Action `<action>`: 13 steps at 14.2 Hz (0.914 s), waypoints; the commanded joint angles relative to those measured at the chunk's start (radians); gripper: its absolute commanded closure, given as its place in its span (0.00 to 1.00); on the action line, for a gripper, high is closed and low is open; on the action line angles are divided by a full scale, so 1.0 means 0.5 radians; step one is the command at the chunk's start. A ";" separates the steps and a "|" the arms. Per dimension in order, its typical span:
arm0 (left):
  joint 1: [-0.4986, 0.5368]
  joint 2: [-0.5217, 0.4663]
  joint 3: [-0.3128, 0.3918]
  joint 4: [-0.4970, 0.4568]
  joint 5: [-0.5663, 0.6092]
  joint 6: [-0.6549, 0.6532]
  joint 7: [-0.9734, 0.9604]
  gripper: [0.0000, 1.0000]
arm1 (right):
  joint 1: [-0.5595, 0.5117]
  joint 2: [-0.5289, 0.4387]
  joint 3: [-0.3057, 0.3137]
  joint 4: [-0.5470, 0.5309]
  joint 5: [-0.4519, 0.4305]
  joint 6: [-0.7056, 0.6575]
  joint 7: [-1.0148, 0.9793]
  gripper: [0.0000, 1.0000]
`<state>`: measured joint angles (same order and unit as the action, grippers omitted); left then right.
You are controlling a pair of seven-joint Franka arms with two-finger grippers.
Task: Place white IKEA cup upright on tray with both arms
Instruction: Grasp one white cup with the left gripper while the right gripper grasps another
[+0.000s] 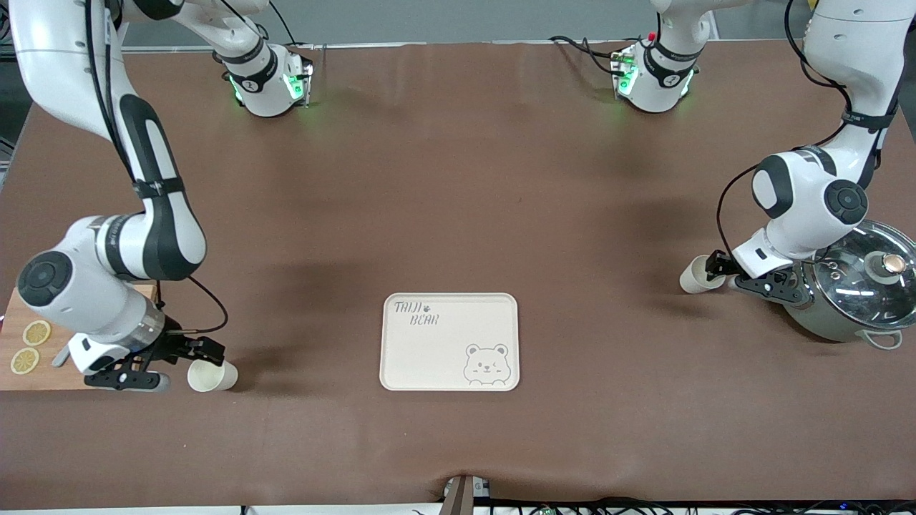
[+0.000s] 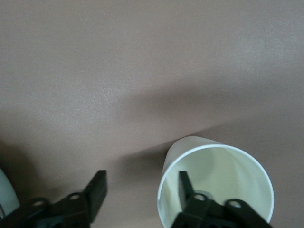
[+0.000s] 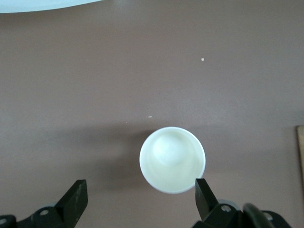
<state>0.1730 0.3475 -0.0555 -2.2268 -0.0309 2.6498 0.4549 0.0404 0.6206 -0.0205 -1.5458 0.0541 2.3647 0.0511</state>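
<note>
The cream tray (image 1: 444, 357) with "TAIJI BEAR" lettering lies mid-table, near the front camera. One white cup (image 1: 212, 376) lies on its side toward the right arm's end, mouth toward my right gripper (image 1: 207, 352). In the right wrist view, that gripper (image 3: 141, 186) is open, its fingers to either side of the cup's (image 3: 172, 159) rim, not touching. A second white cup (image 1: 696, 276) lies tipped toward the left arm's end. My left gripper (image 1: 712, 266) is open at its mouth. In the left wrist view, the left gripper (image 2: 141, 176) has one finger (image 2: 185, 187) inside the cup (image 2: 223, 166) and one outside.
A steel pot with a glass lid (image 1: 859, 290) stands close beside the left gripper. A wooden cutting board (image 1: 43, 375) with two lemon slices (image 1: 36, 332) lies under the right arm at the table's edge. The table's edge shows in the right wrist view (image 3: 42, 4).
</note>
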 commanded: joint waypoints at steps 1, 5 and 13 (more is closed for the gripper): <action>0.007 -0.005 -0.018 -0.007 -0.015 0.036 0.004 1.00 | 0.017 0.145 0.001 0.076 0.008 0.130 0.005 0.00; 0.004 -0.008 -0.018 0.002 -0.018 0.036 -0.008 1.00 | 0.039 0.234 0.001 0.066 0.008 0.213 0.005 0.00; -0.449 -0.069 -0.082 0.070 -0.015 -0.031 -1.086 1.00 | 0.036 0.296 -0.002 0.066 -0.028 0.265 -0.029 0.55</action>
<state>0.0211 0.3421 -0.1034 -2.2008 -0.0309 2.6530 0.0329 0.0596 0.7584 -0.0213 -1.5359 0.0515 2.5002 0.0460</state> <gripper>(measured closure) 0.947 0.211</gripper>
